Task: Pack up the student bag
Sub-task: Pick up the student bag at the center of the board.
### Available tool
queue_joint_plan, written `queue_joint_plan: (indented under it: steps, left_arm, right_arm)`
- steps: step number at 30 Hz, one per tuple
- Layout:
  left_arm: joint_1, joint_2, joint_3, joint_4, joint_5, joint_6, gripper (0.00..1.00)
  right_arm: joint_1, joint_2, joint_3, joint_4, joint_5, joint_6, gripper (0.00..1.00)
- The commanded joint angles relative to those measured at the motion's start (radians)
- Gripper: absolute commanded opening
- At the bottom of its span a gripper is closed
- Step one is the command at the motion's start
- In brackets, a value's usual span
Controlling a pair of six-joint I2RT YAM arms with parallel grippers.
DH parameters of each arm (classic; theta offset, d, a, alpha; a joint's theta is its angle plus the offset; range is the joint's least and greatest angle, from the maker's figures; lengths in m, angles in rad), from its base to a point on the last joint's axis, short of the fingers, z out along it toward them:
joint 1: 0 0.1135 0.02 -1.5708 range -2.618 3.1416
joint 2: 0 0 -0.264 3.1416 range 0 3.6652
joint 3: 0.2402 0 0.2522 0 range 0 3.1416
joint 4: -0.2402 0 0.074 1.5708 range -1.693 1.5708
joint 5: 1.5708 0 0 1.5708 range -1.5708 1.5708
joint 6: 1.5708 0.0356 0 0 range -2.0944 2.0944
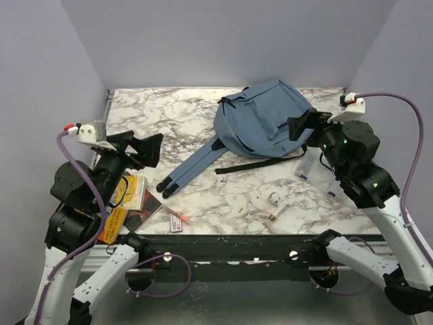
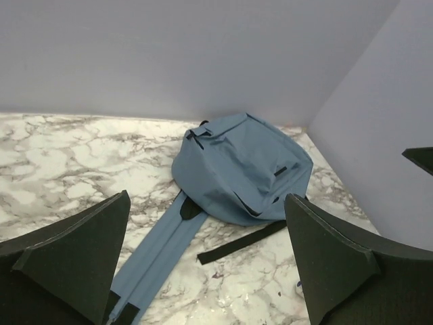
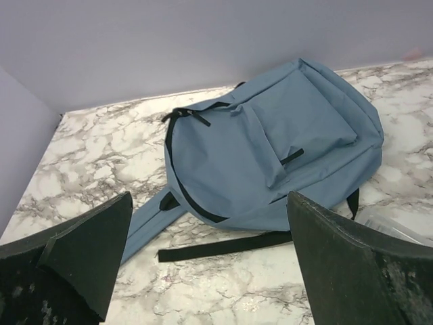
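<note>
I look down on a white and grey marbled worktop (image 1: 169,115) boxed in by pale lilac walls. The bag (image 1: 267,118), dusty blue and rounded, lies flat at the far right of the worktop with its front pocket facing up and its top zipper end turned toward the far left. Its two blue straps (image 1: 193,166) trail side by side from under it toward the near left, ending in black tips. A strip of black webbing (image 1: 260,164) lies along the bag's near edge. My left tool (image 1: 143,147) hangs over the left side of the worktop, well apart from the bag, its black fingers spread wide and holding nothing. In its wrist view the bag sits far ahead, framed between the fingers. My right tool (image 1: 304,127) is at the bag's right edge, fingers also spread wide and empty, pointing across the bag. It does not touch the fabric. A clear packet (image 1: 309,166) lies just near of that tool. Two small white items (image 1: 272,198) lie near the front edge, right of centre. Flat colourful printed items (image 1: 125,196) lie at the near left under the left arm, with a small red-and-white item (image 1: 177,218) just beside them.
</note>
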Motion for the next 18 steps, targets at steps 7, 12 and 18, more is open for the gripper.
queue_joint_plan:
  steps: [7, 12, 18]
  left_arm:
    - [0.004, 0.178, -0.019, -0.072, 0.214, -0.039, 0.98]
    - [0.003, 0.335, -0.049, -0.079, 0.308, -0.14, 0.98]
    - [-0.003, 0.621, -0.045, -0.073, 0.369, -0.428, 0.98]
  right_arm:
    - [0.006, 0.026, -0.09, 0.016, 0.085, 0.0, 1.0]
    - [0.006, 0.132, -0.104, -0.032, 0.128, 0.015, 1.0]
    - [0.005, 0.254, -0.102, -0.057, 0.124, 0.121, 1.0]
